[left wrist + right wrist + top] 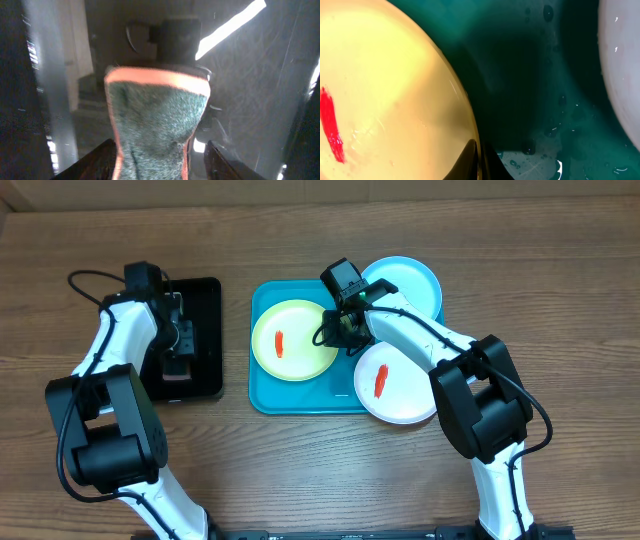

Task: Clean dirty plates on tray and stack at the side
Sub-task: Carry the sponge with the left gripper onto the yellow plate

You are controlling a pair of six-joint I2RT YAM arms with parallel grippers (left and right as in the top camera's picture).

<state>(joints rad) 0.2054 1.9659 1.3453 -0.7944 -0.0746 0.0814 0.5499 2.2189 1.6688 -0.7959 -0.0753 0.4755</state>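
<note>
A yellow-green plate (293, 340) with a red smear (332, 125) lies at the left of the turquoise tray (300, 395). My right gripper (338, 332) is shut on that plate's right rim; in the right wrist view its fingertips (479, 162) pinch the edge of the plate (385, 85). A light blue plate (405, 283) overhangs the tray's far right corner. The white plate (395, 383), also smeared red, overhangs its near right corner. My left gripper (180, 345) hangs over the black tray (208, 320), its jaws open around a grey-green sponge (157, 115), the right finger still apart from it.
The black tray stands to the left of the turquoise tray with a narrow strip of wooden table (235, 330) between them. Water drops lie on the turquoise tray floor (535, 150). The white plate's rim (622, 60) is close on the right of my right gripper.
</note>
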